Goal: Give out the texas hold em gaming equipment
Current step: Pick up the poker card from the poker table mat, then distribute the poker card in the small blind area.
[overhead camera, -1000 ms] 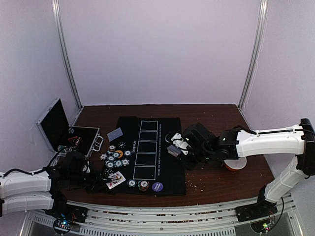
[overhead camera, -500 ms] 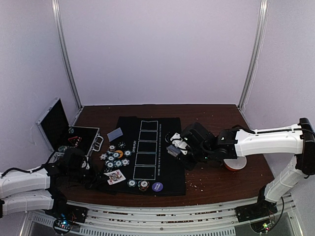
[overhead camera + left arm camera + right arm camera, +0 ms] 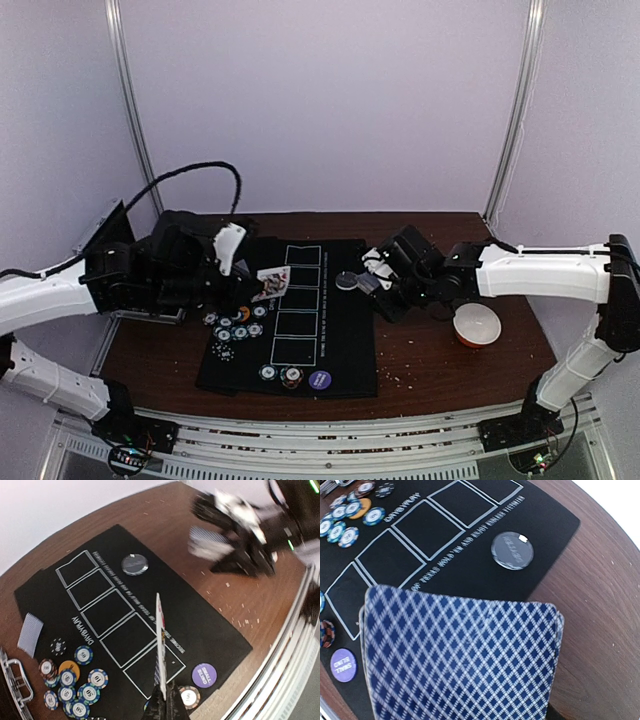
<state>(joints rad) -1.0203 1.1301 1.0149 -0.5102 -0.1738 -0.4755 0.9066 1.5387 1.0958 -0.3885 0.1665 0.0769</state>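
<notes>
Left end effector [image 3: 163,703] pinches a card [image 3: 160,635] above the mat [image 3: 210,630]. Right end effector [image 3: 376,284] clamps the deck [image 3: 460,655] at its edge.

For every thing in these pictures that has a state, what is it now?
left gripper, shut on playing card
playing card, held on edge above black mat
right gripper, shut on card deck
card deck, held, backs toward wrist camera
black-silver disc, flat on black mat
poker chips, loose, lying flat
white bowl, upright on table
</notes>
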